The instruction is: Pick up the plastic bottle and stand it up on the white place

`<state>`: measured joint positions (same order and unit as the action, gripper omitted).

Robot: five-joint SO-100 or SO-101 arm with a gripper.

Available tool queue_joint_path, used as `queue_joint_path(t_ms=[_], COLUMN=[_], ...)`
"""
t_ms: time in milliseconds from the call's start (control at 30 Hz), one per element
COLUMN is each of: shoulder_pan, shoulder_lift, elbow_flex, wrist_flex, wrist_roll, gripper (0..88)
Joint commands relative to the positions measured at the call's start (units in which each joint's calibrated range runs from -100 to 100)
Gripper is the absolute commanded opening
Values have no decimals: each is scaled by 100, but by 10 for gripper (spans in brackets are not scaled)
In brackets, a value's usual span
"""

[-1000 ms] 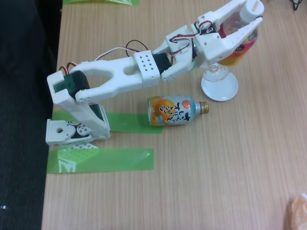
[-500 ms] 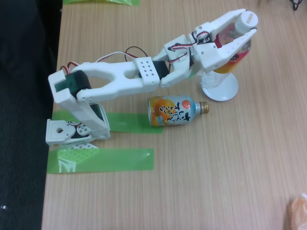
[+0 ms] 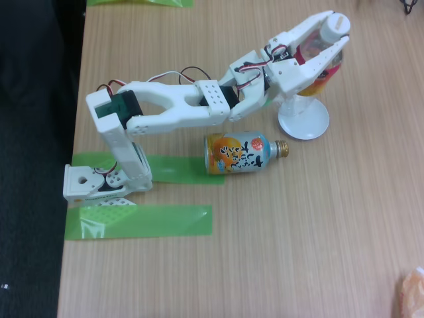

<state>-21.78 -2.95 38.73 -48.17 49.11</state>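
Observation:
The plastic bottle [image 3: 319,81] shows in the fixed view at the upper right. It is clear, with a white cap and a red and orange label. It stands nearly upright, leaning a little to the right, with its clear base on the white place [image 3: 311,126], a small round plate. My gripper [image 3: 339,26] is shut on the bottle's upper part. One white finger lies along each side of the bottle, up to the cap. The lower finger hides part of the label.
A short orange and light-blue bottle [image 3: 240,153] with a gold cap lies on its side just below and left of the plate. Green tape strips [image 3: 139,222] lie by the arm's base [image 3: 99,185] near the table's left edge. An orange thing [image 3: 412,291] shows at the bottom right corner.
The gripper has carried the bottle slightly left and brought it more upright over the plate. The arm's shoulder and elbow have shifted right.

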Motion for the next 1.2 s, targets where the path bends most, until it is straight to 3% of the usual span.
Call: queue_joint_path(t_ms=[0, 500, 1167], shoulder_pan=[7, 22, 15], shoulder_lift=[-29, 80, 1055], elbow_flex=[-47, -93, -1514], wrist_flex=[-101, -101, -101], wrist_roll=[30, 162, 256], gripper=[70, 70, 70])
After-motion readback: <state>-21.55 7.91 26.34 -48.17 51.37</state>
